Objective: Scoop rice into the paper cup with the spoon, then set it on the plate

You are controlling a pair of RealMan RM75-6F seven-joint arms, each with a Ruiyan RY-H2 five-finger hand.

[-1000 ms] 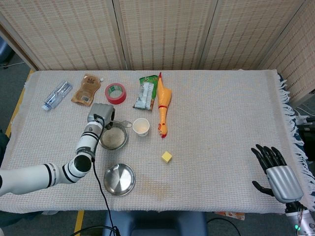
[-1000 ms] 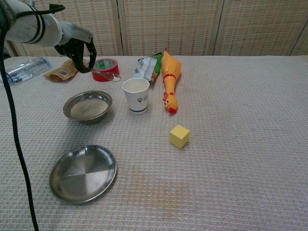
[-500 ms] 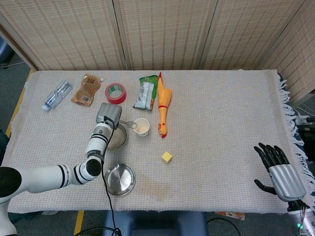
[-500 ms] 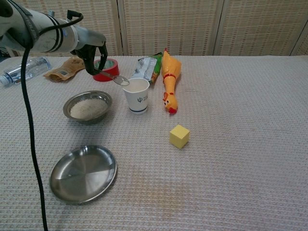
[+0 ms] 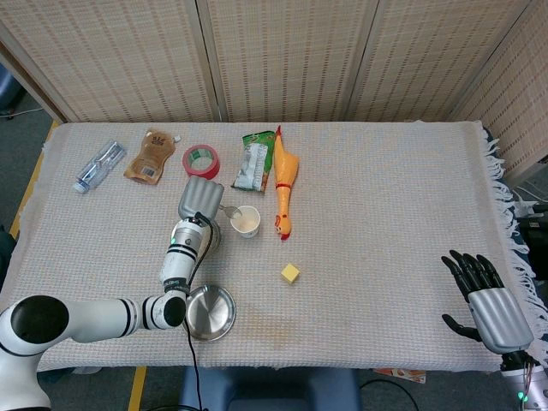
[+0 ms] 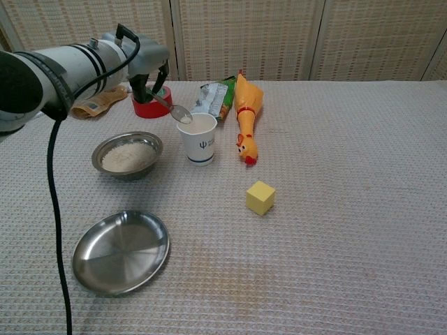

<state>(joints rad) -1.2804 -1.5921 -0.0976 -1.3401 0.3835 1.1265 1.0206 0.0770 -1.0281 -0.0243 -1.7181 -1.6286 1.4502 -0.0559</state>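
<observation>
My left hand [image 5: 199, 197] [image 6: 149, 72] holds a metal spoon [image 6: 174, 109] [image 5: 229, 211], its bowl tilted at the rim of the white paper cup [image 6: 198, 138] [image 5: 246, 222]. Left of the cup stands the steel bowl of rice [image 6: 128, 154], which my forearm mostly covers in the head view. The empty steel plate [image 6: 121, 250] [image 5: 211, 312] lies nearer the front edge. At the table's far right edge my right hand [image 5: 484, 300] hangs open and holds nothing; only the head view shows it.
A yellow rubber chicken [image 6: 245, 115] lies right of the cup, a yellow cube [image 6: 260, 197] in front of it. Behind are a red tape roll [image 6: 150, 105], a green snack packet [image 6: 213, 98], a brown pouch [image 5: 151, 156] and a plastic bottle [image 5: 98, 165].
My left hand has carried the spoon rightward from above the rice bowl to the cup's rim. The right hand has barely moved.
</observation>
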